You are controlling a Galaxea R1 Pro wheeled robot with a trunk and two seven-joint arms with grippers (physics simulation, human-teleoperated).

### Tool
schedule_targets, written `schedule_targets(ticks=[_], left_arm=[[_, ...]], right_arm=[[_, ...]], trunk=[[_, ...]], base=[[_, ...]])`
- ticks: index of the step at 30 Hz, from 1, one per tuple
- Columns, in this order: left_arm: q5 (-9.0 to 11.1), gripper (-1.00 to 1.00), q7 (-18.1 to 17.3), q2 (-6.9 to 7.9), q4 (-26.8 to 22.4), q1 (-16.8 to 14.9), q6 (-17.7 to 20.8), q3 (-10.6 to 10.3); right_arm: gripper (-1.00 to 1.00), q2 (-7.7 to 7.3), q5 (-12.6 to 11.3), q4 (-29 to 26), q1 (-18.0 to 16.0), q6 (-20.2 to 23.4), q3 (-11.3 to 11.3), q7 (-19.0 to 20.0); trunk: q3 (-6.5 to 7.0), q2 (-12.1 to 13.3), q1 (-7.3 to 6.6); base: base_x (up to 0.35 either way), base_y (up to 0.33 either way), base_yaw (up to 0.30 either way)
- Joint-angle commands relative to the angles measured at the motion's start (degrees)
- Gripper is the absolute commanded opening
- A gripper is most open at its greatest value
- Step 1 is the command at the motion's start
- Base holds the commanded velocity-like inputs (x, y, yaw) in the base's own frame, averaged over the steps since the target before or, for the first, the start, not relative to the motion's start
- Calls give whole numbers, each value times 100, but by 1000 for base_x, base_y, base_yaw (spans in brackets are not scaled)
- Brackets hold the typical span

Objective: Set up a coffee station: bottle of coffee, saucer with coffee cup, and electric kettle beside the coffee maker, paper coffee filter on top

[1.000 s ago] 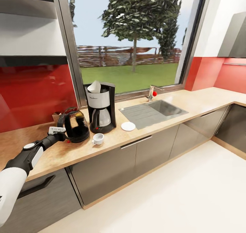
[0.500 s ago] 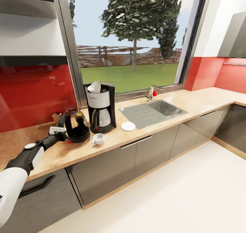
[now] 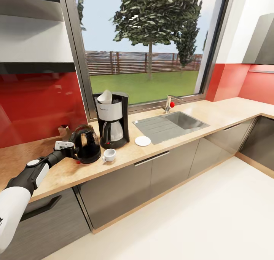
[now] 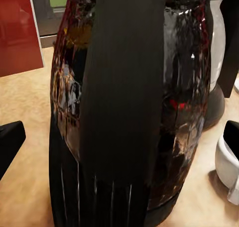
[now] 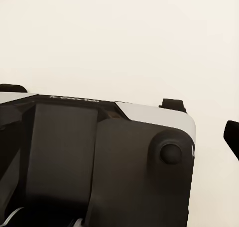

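- Left gripper (image 3: 72, 150) spread, fingers flanking the electric kettle (image 3: 87, 144) handle (image 4: 122, 112).
- Kettle: rigid, glossy, likely slippery and heavy; grasp the ribbed handle directly ahead.
- Coffee cup (image 3: 109, 155) just beyond.

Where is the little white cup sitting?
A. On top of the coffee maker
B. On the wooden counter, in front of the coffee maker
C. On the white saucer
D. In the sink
B. The cup stands on the bare counter just in front of the coffee maker, while the saucer lies apart with nothing on it.
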Motion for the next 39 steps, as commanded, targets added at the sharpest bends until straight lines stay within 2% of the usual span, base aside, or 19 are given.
schedule_targets(ticks=[1,9,13,22,29,39], left_arm=[[33,100,-32,1,8,-6,1,10],[33,100,-32,1,8,-6,1,19],[-104,100,20,132,139,126,131,-78],[-152,100,7,182,36,418,420,-61],[-152,100,-5,185,-76,478,636,-60],[-143,100,-15,193,-184,478,643,-38]], right_arm=[[100,0,11,27,-12,-45,6,6],[100,0,11,27,-12,-45,8,5],[100,27,3,27,-12,-54,15,26],[100,26,2,27,-20,-54,23,24],[100,26,2,27,-18,-54,23,18],[100,26,2,27,-17,-54,23,17]], trunk=[[-10,-9,2],[-10,-9,2],[-10,-9,2],[-10,-9,2],[-10,-9,2],[-10,-9,2]], base=[[0,0,0],[0,0,0],[0,0,0],[-1,3,0],[-165,205,0],[-191,262,0]])
